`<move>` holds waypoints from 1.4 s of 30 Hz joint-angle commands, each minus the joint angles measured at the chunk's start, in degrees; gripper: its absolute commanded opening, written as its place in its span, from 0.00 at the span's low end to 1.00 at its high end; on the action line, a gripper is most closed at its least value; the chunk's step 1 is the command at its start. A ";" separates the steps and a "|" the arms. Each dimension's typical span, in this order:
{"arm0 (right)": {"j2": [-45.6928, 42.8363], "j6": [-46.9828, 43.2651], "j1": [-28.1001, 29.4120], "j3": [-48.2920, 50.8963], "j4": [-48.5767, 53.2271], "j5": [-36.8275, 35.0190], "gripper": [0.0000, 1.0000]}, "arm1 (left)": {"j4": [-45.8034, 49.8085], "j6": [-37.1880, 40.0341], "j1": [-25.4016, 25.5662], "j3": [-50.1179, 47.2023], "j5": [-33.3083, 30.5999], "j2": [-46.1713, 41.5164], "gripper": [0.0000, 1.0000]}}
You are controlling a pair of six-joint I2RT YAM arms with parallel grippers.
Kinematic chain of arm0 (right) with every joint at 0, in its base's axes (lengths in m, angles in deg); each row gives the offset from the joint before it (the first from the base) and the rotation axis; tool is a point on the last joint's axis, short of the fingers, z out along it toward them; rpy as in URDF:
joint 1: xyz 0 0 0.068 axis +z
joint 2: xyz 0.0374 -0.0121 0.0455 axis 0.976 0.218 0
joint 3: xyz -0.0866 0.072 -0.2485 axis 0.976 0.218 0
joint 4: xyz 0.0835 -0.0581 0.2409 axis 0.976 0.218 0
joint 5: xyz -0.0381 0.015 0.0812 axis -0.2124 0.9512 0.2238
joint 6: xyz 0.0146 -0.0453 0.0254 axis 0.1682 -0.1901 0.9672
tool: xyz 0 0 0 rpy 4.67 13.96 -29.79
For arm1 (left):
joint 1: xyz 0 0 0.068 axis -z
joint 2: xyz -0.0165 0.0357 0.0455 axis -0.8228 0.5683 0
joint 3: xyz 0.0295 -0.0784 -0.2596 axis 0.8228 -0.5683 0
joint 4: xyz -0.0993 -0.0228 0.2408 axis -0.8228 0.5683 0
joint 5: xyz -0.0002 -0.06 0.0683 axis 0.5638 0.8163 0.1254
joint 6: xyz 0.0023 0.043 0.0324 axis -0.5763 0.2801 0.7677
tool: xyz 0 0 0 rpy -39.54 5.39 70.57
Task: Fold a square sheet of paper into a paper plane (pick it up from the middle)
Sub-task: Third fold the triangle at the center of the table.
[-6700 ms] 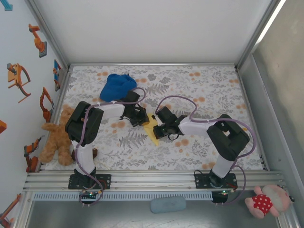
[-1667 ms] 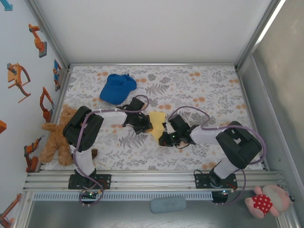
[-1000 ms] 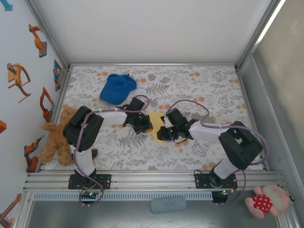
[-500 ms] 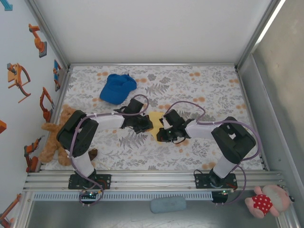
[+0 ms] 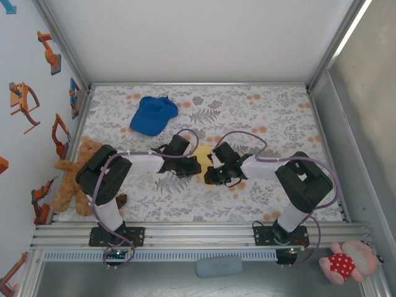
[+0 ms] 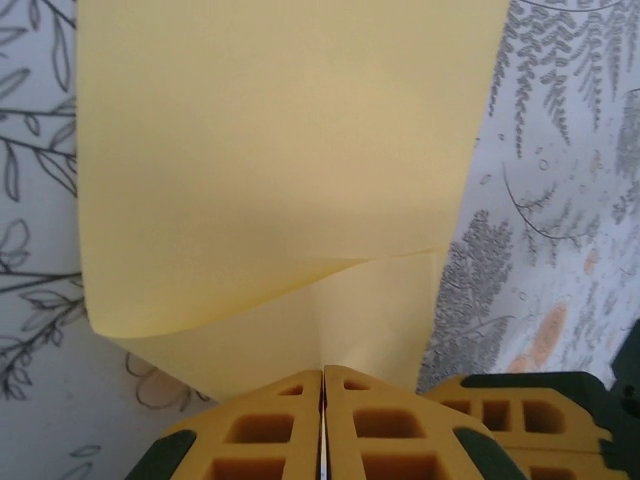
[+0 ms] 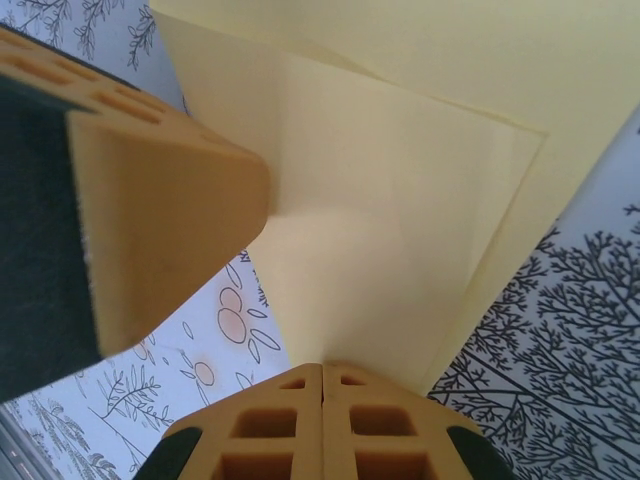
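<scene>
Paper (image 5: 203,152) pinched over the middle of the table (image 5: 278,124)
Thin, light, floppy and judged easily torn; it is clamped at its edge by right gripper (image 7: 322,385), fingers pressed together

Fixed overhead camera looks down across the whole floral table (image 5: 278,117); both wrist cameras face the yellow paper (image 6: 280,150) from very close (it also shows overhead, mid-table)
</scene>
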 commanded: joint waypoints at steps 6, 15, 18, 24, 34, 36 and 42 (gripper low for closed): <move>2.52 -3.34 0.00 0.57 9.58 -7.45 0.00 | 5.84 5.05 -2.30 2.33 -4.31 3.42 0.10; 2.47 -4.97 -0.36 1.00 12.02 -9.85 0.00 | 9.69 8.31 -8.66 4.89 -4.00 6.12 0.10; 2.28 -5.05 -0.69 1.10 12.05 -9.77 0.00 | 10.95 9.55 -10.35 5.41 -4.59 6.40 0.10; 1.94 -5.32 -1.19 1.09 11.69 -9.14 0.00 | 11.11 10.52 -12.92 4.90 -5.05 6.28 0.10; -7.59 2.02 -1.51 -1.70 2.74 -2.73 0.03 | 5.20 2.54 -13.75 2.05 -3.78 -4.75 0.13; -8.99 4.21 -1.55 -1.89 0.43 -3.74 0.09 | 3.06 -0.05 -13.64 0.13 -3.83 -7.29 0.15; -4.65 5.86 -1.47 -3.96 -2.60 -3.27 0.22 | -2.01 -6.54 -12.32 -5.27 -3.85 -11.40 0.30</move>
